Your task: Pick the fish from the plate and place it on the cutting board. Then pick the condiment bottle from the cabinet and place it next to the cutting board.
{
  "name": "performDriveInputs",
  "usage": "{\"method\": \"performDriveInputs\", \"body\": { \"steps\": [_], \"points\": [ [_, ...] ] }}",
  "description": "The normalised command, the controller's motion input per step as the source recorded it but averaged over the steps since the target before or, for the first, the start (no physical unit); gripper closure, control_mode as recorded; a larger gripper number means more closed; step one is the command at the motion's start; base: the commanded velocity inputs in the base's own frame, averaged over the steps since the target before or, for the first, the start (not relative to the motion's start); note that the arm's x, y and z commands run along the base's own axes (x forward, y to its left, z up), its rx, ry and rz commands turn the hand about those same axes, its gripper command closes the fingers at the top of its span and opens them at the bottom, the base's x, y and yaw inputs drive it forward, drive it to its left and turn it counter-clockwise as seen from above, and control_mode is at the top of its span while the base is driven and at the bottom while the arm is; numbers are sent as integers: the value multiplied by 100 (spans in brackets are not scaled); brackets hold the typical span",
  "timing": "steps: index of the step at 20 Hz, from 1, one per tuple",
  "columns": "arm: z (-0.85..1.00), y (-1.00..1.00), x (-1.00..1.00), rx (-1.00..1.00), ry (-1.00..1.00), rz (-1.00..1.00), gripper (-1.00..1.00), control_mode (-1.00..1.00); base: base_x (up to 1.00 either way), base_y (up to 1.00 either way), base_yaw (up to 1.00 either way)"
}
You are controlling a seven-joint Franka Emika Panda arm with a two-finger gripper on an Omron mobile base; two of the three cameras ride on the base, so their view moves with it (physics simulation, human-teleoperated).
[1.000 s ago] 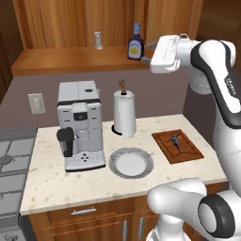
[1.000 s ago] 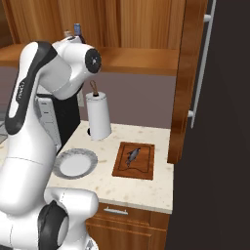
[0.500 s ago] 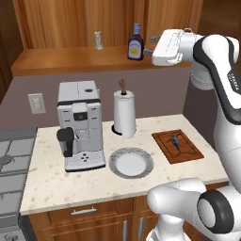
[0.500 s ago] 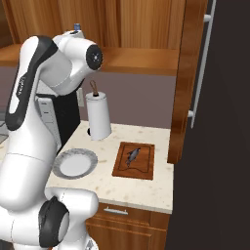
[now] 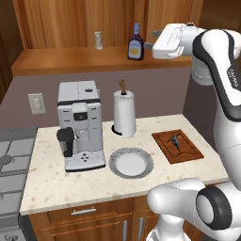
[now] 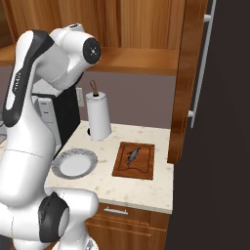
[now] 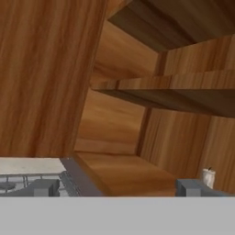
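Observation:
The small dark fish (image 5: 175, 141) (image 6: 133, 155) lies on the reddish-brown cutting board (image 5: 187, 153) (image 6: 144, 165) at the right of the counter. The round plate (image 5: 116, 156) (image 6: 60, 168) lies bare in front of the paper towel roll. Up on the cabinet shelf (image 5: 70, 59) (image 7: 124, 172) stands the condiment bottle (image 5: 135, 43), dark with a blue cap. My gripper (image 5: 151, 40) (image 7: 117, 188) hovers at shelf height just right of the bottle, a small gap between them. It is open, and its fingertips (image 7: 43, 187) hold nothing between them.
A clear shaker (image 5: 98, 40) (image 7: 209, 177) stands on the shelf left of the bottle. A coffee machine (image 5: 80, 124) and a paper towel roll (image 5: 124, 113) (image 6: 98, 116) stand at the counter's back. A stove (image 5: 9, 155) lies left, a tall dark unit (image 6: 229, 122) right.
The hand has risen a little and edged along the shelf near the bottle. The bottle, fish, board and plate have not moved. The jaws stayed open.

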Motion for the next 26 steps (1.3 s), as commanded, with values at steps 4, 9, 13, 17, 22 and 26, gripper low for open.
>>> {"method": "performDriveInputs", "body": {
  "steps": [4, 9, 13, 17, 22, 26],
  "points": [
    [0, -10, 10, 0, 0, -3, -100, -100, 0, 0, 0],
    [0, -14, 12, 0, 0, -2, -100, -100, 0, 0, 0],
    [0, -12, 10, 0, 0, -3, -100, -100, 0, 0, 0],
    [0, -8, 7, 0, 0, -3, -100, -100, 0, 0, 0],
    [3, -5, 2, 0, 0, -3, -100, -100, 0, 0, 0],
    [4, 0, 0, 1, 0, -3, -100, -100, 0, 0, 0]
  ]
}}
